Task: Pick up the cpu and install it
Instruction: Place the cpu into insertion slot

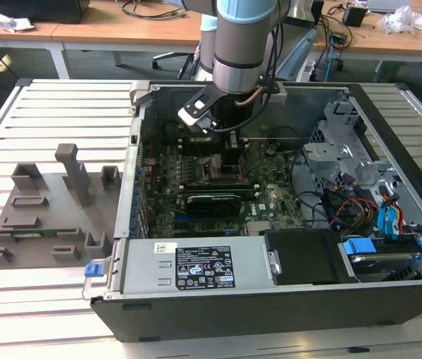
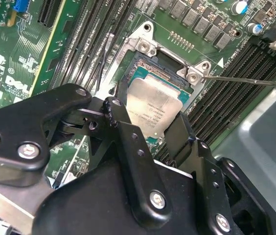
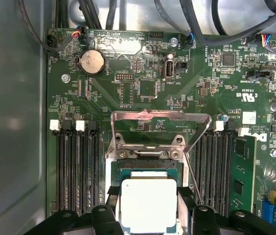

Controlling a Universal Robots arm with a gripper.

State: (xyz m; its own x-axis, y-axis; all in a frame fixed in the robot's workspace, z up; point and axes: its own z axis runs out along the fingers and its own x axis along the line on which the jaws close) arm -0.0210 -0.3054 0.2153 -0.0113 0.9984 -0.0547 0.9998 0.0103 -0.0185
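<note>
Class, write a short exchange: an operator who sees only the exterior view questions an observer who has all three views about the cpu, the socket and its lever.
Operator: The arm hides the middle of the motherboard from me. Where is the cpu?
Observer: Both wrist views show it between the end effector's fingers, held over the socket.
Operator: Is the socket open?
Observer: Yes. In the first wrist view its metal load plate stands raised.
Operator: And the lever?
Observer: In the second wrist view the thin lever lies out across the memory slots.
</note>
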